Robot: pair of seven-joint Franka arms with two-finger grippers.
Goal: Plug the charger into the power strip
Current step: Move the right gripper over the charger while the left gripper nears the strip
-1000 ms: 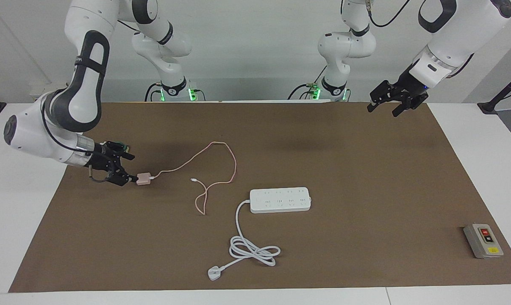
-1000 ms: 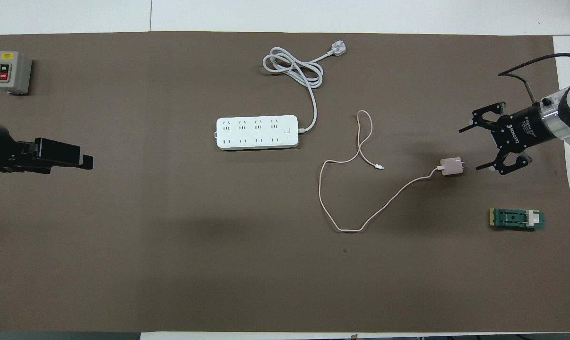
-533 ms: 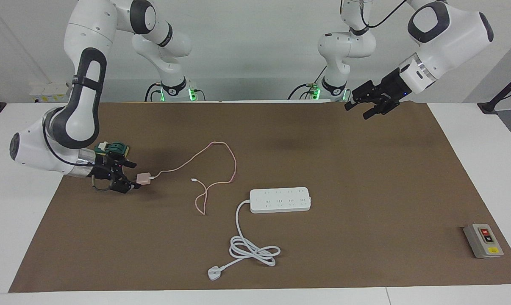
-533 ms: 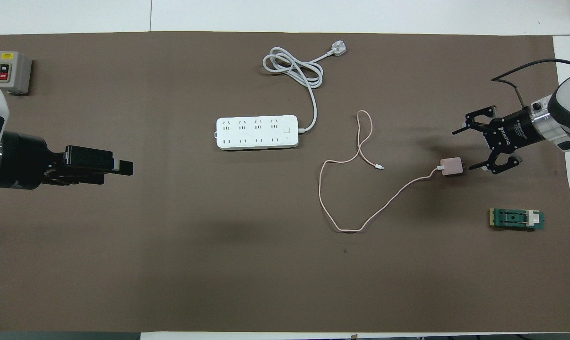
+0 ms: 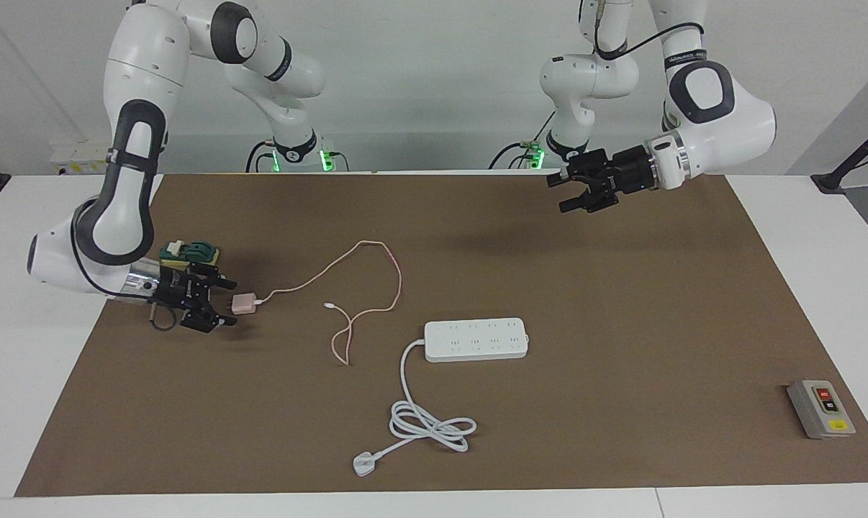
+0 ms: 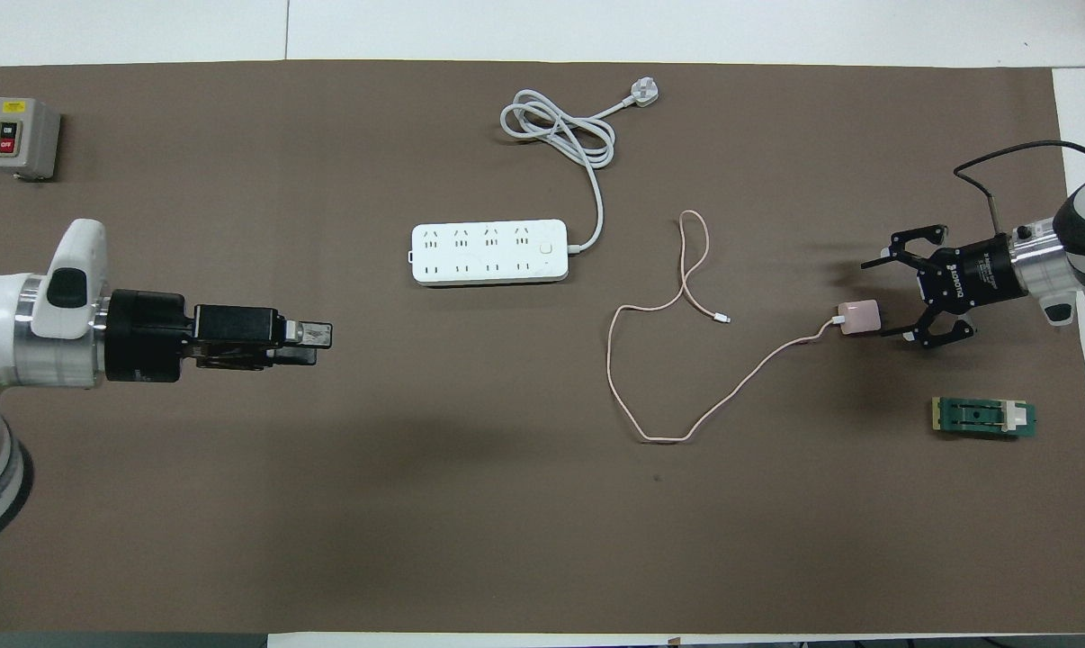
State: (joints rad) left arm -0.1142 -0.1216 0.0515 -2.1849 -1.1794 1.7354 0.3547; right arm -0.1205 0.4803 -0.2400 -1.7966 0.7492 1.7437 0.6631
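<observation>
On the left, we see the left gripper [image 5: 565, 192] up over the brown mat [image 5: 621, 302] midway between its front and back, fingers spread, holding nothing. At the right arm's end, the right gripper [image 5: 222, 302] sits low, jaws wide, flanking the prong end of the pink charger [image 5: 244, 304] without gripping it; a green board [image 6: 984, 418] lies nearby. Mid-mat lies the white power strip [image 5: 476, 339], its coiled cord [image 5: 431, 424] toward the edge farthest from the robots.
</observation>
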